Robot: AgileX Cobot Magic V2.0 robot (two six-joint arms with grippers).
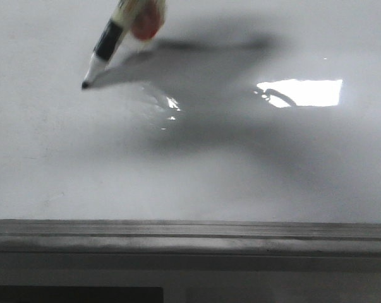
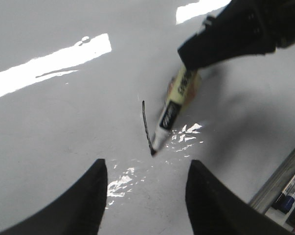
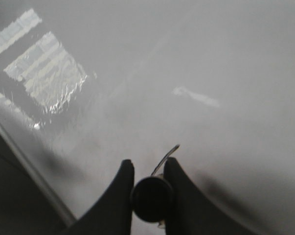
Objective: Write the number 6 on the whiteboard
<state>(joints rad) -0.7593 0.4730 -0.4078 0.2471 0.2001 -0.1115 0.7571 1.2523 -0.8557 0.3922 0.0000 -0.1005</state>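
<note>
Filling nearly every view, the glossy whiteboard (image 1: pixel 196 170) spreads out pale grey under a bright rectangular light reflection (image 1: pixel 301 92), its dark grey bottom ledge (image 1: pixel 190 237) running across the foot of the front view. A broad soft shadow falls over the board's middle. From the left wrist camera, the right arm (image 2: pixel 240 29) reaches in as a dark mass, and spare markers (image 2: pixel 290 188) lie in the ledge at the board's edge. The left gripper (image 2: pixel 146 196) hovers over the board with its two black fingers spread wide and nothing between them. The right gripper (image 3: pixel 148 182) is clamped on the marker (image 1: pixel 111 41), whose round dark butt end sits squeezed between the two fingers in the right wrist view. The marker, white with a black label band, leans steeply: in the front view its long axis runs from the upper right down to the lower left, its black tip (image 1: pixel 85 84) pressed on the board at the upper left. So far the number 6 (image 2: pixel 146 123) is only a thin black stroke, slightly curved, its long axis running up the board away from the tip, which touches its lower end. No loop shows. In the front view the stroke cannot be made out.
</note>
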